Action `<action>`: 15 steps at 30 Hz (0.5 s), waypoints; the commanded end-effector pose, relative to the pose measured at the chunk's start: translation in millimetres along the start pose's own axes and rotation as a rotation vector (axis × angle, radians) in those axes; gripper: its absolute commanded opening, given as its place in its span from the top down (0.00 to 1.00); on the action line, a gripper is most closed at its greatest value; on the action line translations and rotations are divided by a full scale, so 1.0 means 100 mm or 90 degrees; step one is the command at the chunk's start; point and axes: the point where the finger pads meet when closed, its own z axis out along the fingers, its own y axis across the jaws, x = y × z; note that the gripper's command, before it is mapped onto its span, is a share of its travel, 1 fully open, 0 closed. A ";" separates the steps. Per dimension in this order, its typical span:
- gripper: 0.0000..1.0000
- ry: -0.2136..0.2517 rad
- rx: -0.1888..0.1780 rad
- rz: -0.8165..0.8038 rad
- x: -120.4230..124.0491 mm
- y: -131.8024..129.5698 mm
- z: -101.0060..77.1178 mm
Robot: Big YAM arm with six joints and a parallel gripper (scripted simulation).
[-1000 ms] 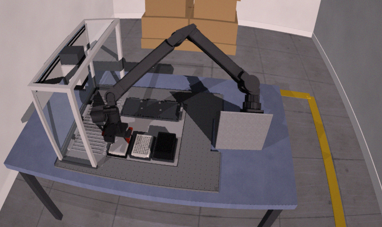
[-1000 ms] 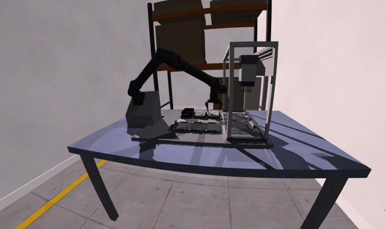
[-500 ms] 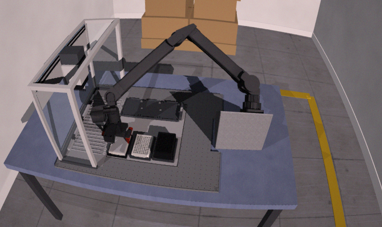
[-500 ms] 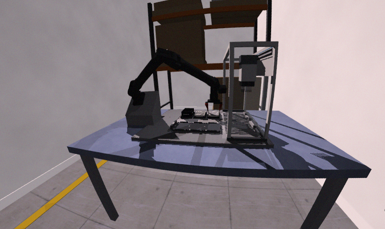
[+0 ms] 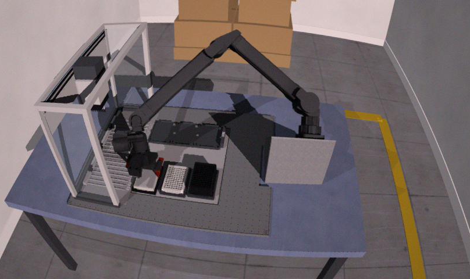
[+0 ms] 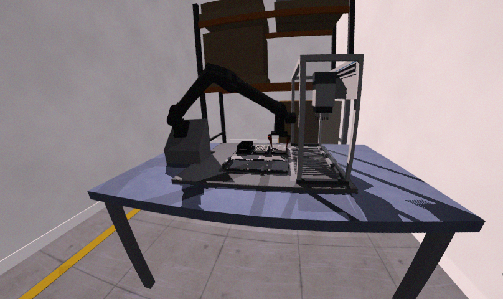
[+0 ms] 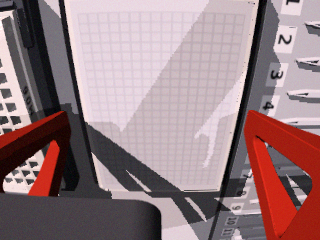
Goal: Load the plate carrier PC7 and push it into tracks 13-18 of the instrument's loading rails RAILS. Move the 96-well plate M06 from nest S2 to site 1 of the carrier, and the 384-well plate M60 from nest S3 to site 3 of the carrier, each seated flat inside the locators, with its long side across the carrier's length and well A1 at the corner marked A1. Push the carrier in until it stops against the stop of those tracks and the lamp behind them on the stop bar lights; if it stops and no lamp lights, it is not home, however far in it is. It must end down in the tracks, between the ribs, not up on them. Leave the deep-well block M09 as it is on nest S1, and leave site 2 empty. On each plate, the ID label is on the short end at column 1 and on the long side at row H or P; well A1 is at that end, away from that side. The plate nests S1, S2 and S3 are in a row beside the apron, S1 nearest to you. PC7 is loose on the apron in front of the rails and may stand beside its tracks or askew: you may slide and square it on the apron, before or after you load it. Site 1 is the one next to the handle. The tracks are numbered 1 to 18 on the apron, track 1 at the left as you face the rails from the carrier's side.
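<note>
The white 384-well plate M60 (image 7: 160, 80) lies in its black nest, the one closest to the rails (image 5: 145, 181). My gripper (image 7: 157, 120) is open right over it. The red fingers stand one on each long side, apart from the plate, holding nothing (image 5: 144, 167). The 96-well plate M06 (image 5: 175, 178) sits in the middle nest, and its edge shows at the left of the wrist view (image 7: 14, 94). The black deep-well block M09 (image 5: 203, 179) sits in the far nest. The dark carrier PC7 (image 5: 187, 132) lies empty on the apron.
The ribbed loading rails (image 5: 109, 162) lie inside the glass-walled instrument frame (image 5: 88, 103), just beside my gripper. Track numbers 1 to 4 (image 7: 287, 40) show next to the nest. A grey box (image 5: 298, 160) covers the arm's base.
</note>
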 end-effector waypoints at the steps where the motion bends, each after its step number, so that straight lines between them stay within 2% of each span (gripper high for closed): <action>1: 0.00 -0.007 0.032 0.007 -0.01 -0.17 -0.17; 4: 0.00 -0.006 0.027 0.007 0.00 -0.15 -0.12; 7: 0.00 -0.003 0.009 0.003 0.01 -0.05 0.07; 13: 0.00 -0.005 0.022 0.004 -0.01 -0.10 0.01; 15: 0.00 -0.004 0.016 0.008 0.04 -0.09 0.09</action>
